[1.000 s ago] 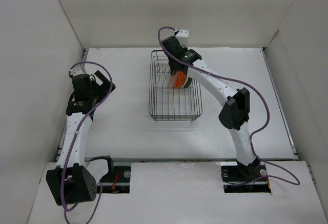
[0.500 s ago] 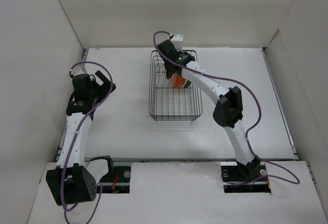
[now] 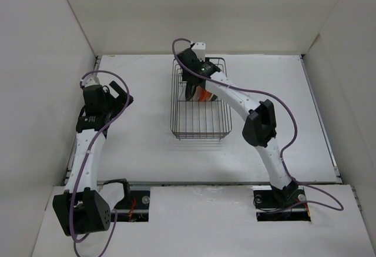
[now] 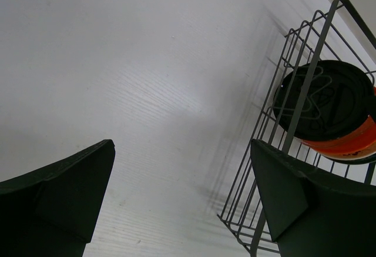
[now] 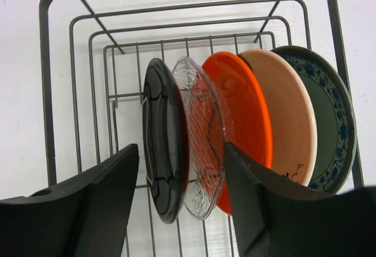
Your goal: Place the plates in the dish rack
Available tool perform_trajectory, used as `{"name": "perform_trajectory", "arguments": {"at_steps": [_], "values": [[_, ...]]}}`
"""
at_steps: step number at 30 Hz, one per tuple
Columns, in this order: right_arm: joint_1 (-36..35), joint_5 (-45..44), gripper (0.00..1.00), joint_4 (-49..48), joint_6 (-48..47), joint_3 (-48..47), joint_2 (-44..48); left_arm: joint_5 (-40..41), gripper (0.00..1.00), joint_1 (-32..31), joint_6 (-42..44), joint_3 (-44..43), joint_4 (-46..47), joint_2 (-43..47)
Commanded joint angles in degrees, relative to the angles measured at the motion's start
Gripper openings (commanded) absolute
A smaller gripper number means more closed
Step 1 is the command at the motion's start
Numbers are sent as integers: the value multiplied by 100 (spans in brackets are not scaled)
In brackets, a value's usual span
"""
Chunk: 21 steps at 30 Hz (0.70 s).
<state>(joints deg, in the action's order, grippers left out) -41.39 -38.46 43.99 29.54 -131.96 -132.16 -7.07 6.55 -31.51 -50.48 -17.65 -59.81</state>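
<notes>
We're over the dish rack (image 5: 42, 92) with the right gripper (image 5: 180, 145), and its jaws stand apart, neither narrow nor at full stretch. From the wrist camera we look down between the two dark fingers onto a row of plates standing on edge among the prongs. Left to right in that view we've got the glossy black plate (image 5: 158, 122), the clear glass plate (image 5: 205, 127) tucked right against it, then the orange plate (image 5: 247, 110), the cream plate (image 5: 288, 116) with a dark mark near its lower edge, and the teal patterned plate (image 5: 332, 116) at the end. The black and glass plates sit in the gap between the fingers; we can't tell whether either finger touches a rim, but nothing is pinched.

From above, all five plates cluster in the far half of the rack, with the right arm reaching across to them.

Over to the left gripper (image 4: 181, 145): jaws spread wide, holding nothing, hanging over the white table (image 3: 141, 110) well to the left of the rack. Its camera catches the rack's side wires, with the black plate and a strip of orange behind them.
</notes>
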Motion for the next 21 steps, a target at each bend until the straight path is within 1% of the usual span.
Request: {"name": "perform_trajectory", "arguments": {"at_steps": [1,4,5,7,8,9,10,12,13,14,15,16,17,19,20,21], "values": [[-107,127,66,-241,-27,-286,15,-49,100,22,83,-23,86,163],[-159,390,71,-189,-106,-357,400,-49,100,22,83,-23,86,110],[-246,392,78,-189,-246,-357,558,-49,100,22,83,-23,86,110],[-378,444,94,-443,-676,-24,1173,13,100,22,83,-23,86,110],[-492,323,100,-496,-852,108,1401,65,100,22,83,-93,86,110],[-493,269,100,-496,-1001,414,1630,65,100,22,83,-94,86,110],[-545,269,100,-496,-1203,600,2110,65,100,22,83,-163,86,110],[-546,269,100,-444,-1371,1012,2622,118,100,74,83,-217,86,58],[-546,269,100,-444,-1459,1476,3138,118,100,75,22,-295,86,57],[-546,269,100,-357,-1512,1698,3405,118,100,75,22,-296,86,57],[-546,216,100,-356,-1513,1926,3677,118,100,75,22,-374,25,-4],[-546,164,100,-304,-1513,2355,3941,118,100,127,22,-462,25,-4],[-546,76,100,-242,-1513,2551,4465,188,100,128,22,-463,-36,-4],[-546,-248,100,-181,-1513,2920,5004,276,100,128,22,-672,-151,-4],[-546,-372,100,-119,-1513,3244,5555,346,100,128,22,-761,-151,-4],[-546,-451,100,-118,-1513,3395,5839,451,100,128,22,-857,-255,-4]]}}
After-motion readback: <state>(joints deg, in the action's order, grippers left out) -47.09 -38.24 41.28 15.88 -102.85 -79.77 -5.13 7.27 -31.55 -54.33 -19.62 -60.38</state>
